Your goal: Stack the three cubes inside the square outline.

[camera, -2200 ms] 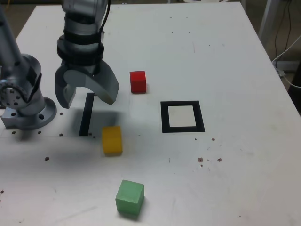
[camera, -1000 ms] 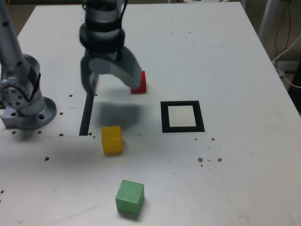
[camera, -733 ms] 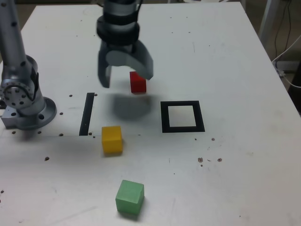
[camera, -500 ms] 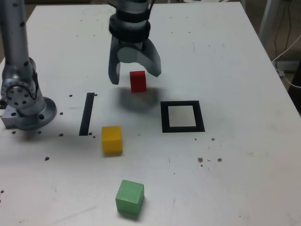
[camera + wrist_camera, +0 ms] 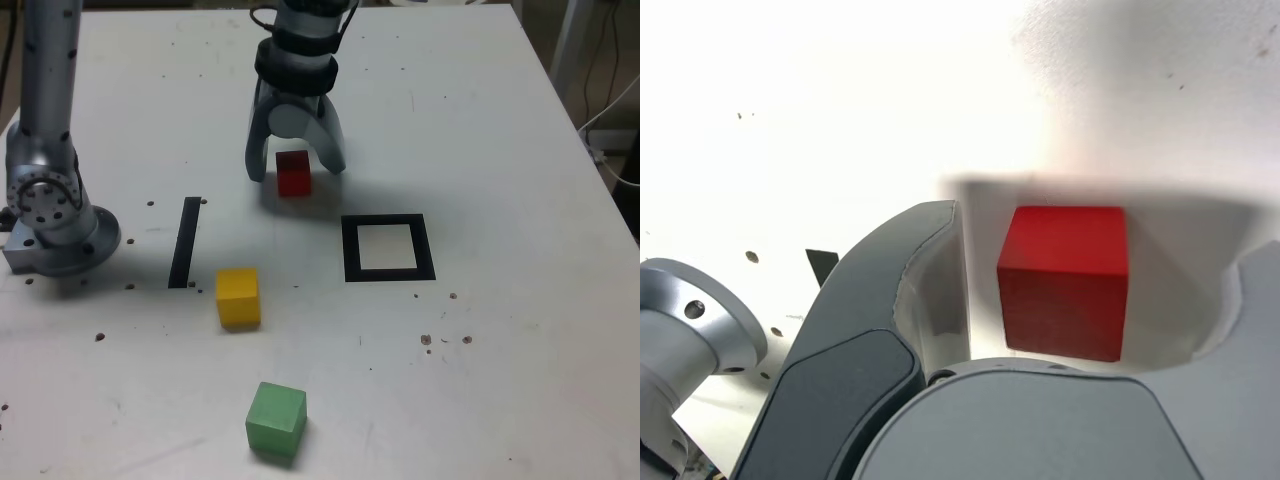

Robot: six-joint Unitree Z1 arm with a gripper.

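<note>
Since the earlier frames the pincer has crossed from the black strip to straddle the red cube, jaws apart, beyond the square outline. Wrist view: red cube sits between spread fingers, untouched.

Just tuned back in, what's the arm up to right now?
The gripper is open and poised over the red cube, one of its jaws on each side, not closed on it. The yellow cube and green cube sit loose on the table. The square outline holds nothing, so no stacking has begun.
</note>
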